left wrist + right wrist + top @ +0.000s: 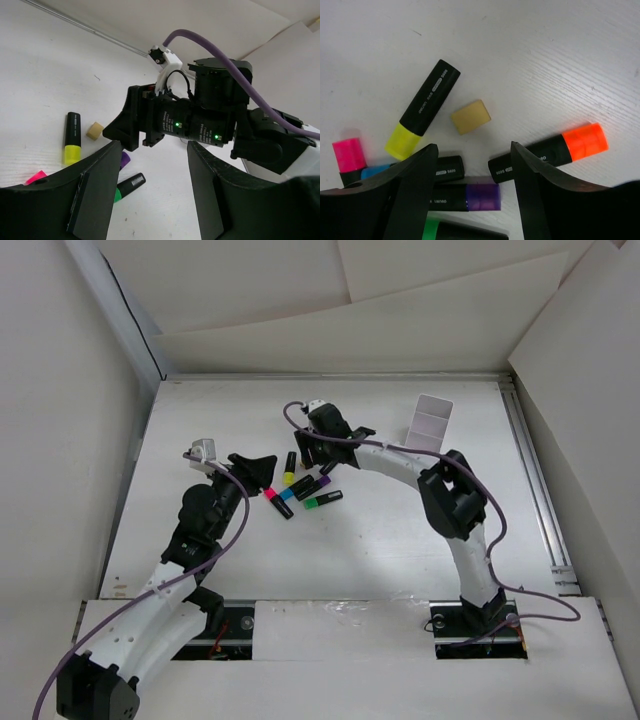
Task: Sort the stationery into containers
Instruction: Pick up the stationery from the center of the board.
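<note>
Several stubby black markers lie in a cluster at mid-table. In the right wrist view I see the yellow marker, a beige eraser, the orange marker, the purple marker, a pink end and a green end. My right gripper hovers open and empty just above them, over the purple marker and beside the eraser. My left gripper is open and empty, just left of the cluster. The white organiser stands at the back right.
In the left wrist view the right gripper fills the middle, with the yellow marker, eraser and green marker to the left. White walls surround the table. A metal rail runs along the right edge.
</note>
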Robot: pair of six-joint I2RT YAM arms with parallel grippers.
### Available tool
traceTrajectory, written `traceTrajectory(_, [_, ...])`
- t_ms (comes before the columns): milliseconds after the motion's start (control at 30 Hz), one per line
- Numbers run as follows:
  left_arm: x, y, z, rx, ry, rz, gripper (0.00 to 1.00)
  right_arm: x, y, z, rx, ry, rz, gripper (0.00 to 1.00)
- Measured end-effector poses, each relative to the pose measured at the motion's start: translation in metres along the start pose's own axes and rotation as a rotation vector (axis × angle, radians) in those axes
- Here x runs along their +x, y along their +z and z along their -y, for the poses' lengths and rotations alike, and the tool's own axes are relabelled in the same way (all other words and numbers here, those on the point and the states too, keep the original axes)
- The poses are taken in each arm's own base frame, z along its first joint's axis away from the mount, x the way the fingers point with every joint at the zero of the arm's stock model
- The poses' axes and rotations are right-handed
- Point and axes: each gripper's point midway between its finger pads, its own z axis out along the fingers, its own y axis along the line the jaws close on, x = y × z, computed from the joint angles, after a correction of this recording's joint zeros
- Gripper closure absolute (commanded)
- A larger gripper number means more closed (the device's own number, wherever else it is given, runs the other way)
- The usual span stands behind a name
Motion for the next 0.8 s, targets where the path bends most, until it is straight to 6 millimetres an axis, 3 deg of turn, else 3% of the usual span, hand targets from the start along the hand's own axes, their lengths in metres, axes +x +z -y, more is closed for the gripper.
traceTrajectory(267, [0.0,0.0,0.0,0.0,-0.004,0.002,0.49,0.007,0.015,-0.004,0.025,-0.054,-0.041,0.28])
traceTrajectory(533, [-0.007,-0.009,-0.003,-0.01,-0.018,0.045,0.49,0.024,0.031,0.0,0.042,-0.069,-0.088,0.34])
traceTrajectory(800, [-0.017,-0.016,-0.001,-0.004,-0.026,0.088,0.47,0.018,0.042,-0.001,0.046,-0.077,-0.076,0.41])
